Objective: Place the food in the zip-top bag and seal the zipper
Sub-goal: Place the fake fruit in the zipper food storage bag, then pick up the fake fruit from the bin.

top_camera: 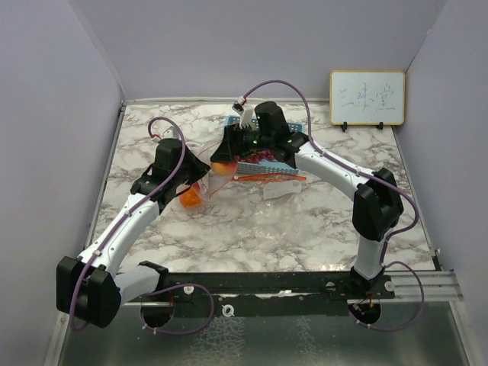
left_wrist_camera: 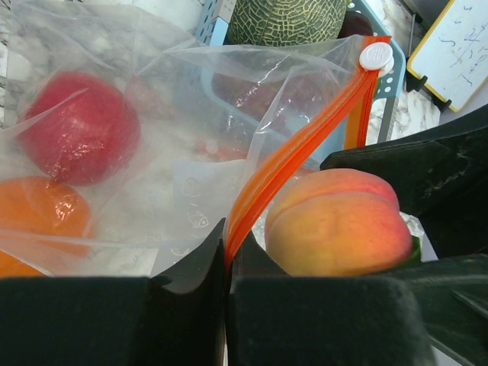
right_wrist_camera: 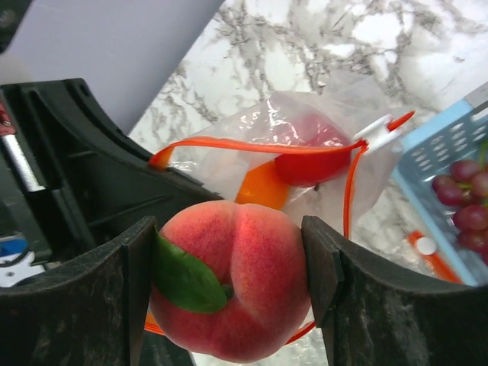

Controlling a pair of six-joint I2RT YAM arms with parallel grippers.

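The left hand [left_wrist_camera: 227, 263] is clamped on the zip-top bag's [left_wrist_camera: 183, 114] zipper [left_wrist_camera: 297, 149]. The right hand [right_wrist_camera: 229, 267] grips a peach [right_wrist_camera: 244, 252] beside it. Released off the opening, the peach may roll away.

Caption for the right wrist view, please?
Right gripper holds a peach in front of the open zip-top bag containing fruit; blue basket of grapes at right.
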